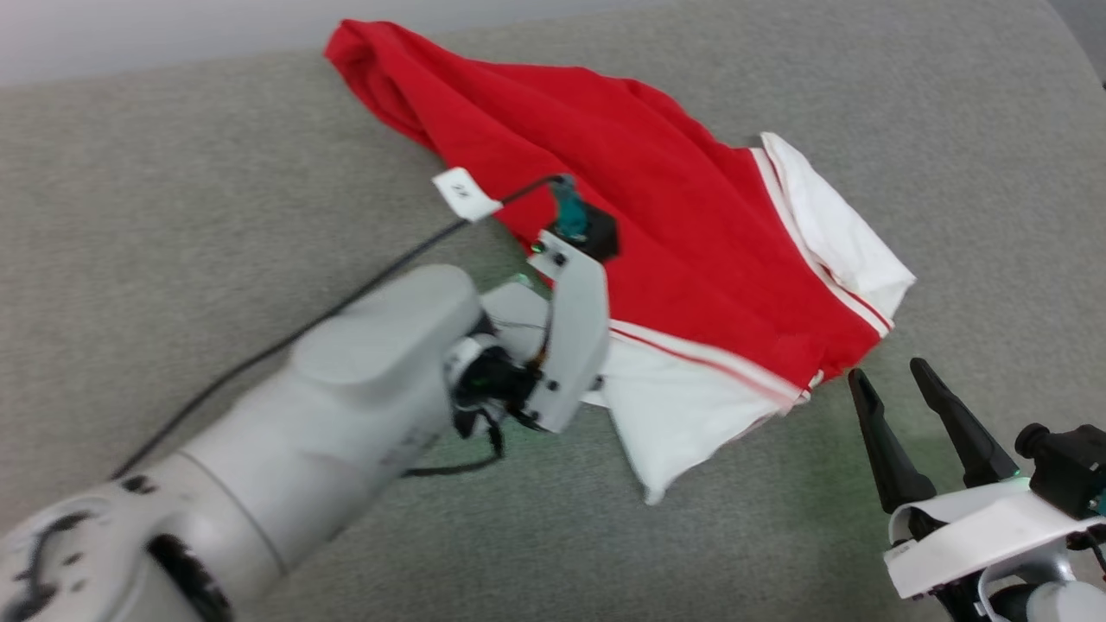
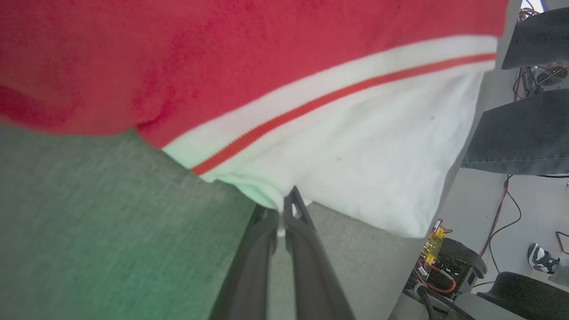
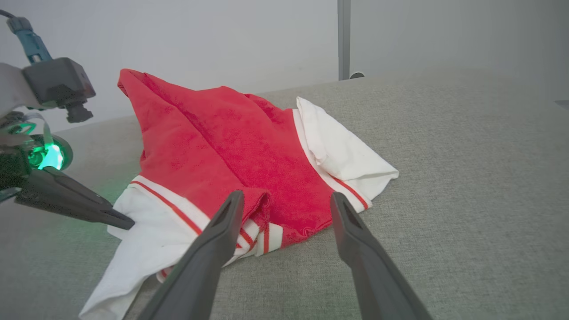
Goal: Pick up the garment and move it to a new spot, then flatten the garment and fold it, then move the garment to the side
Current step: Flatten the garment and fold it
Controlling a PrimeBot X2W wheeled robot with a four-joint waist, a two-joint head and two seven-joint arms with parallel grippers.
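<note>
Pale left forearm (image 1: 346, 406) reaches across the grey fabric-covered counter (image 1: 173, 155). The left tool (image 2: 283, 209) is pinched narrow on the edge of a white sleeve of the garment (image 1: 674, 233), a bright red soft-fabric short-sleeved shirt with white sleeves and red-and-white striped trim. It lies rumpled in the middle of the counter. The right tool (image 1: 886, 376) stands wide and empty, its tips just beside the shirt's striped hem corner.
</note>
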